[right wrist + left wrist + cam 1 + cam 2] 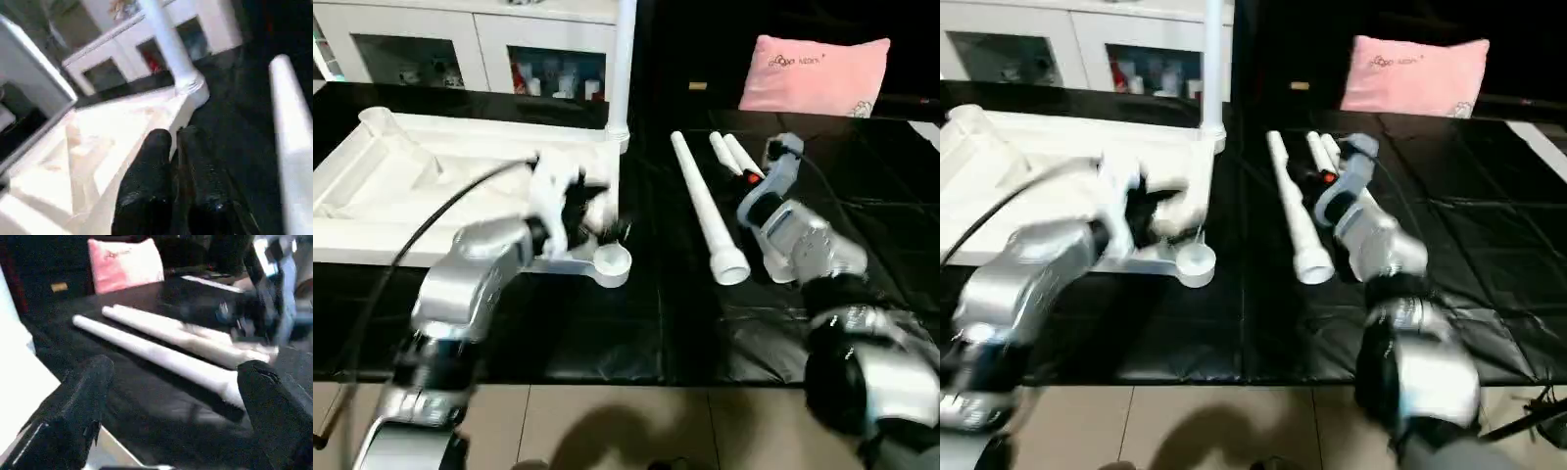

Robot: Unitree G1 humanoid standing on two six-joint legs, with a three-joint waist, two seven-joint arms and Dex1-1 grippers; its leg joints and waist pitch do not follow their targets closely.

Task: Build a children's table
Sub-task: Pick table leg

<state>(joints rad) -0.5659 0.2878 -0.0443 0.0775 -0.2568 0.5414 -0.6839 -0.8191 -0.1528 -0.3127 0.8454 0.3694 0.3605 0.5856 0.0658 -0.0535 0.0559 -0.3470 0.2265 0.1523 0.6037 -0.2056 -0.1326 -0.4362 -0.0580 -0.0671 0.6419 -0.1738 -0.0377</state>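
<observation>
Black sheeting covers the bench (656, 323), with a white cabinet (480, 44) and pink pillow (818, 73) along the upper frame. At left lies the upturned table top (401, 196), one leg (623, 69) standing upright in its far corner socket. Three loose legs (710, 211) lie at centre. The left pincer (171, 401) gapes wide near the empty near socket (612, 259); the right pincer (173, 147) is pressed narrow, empty.
</observation>
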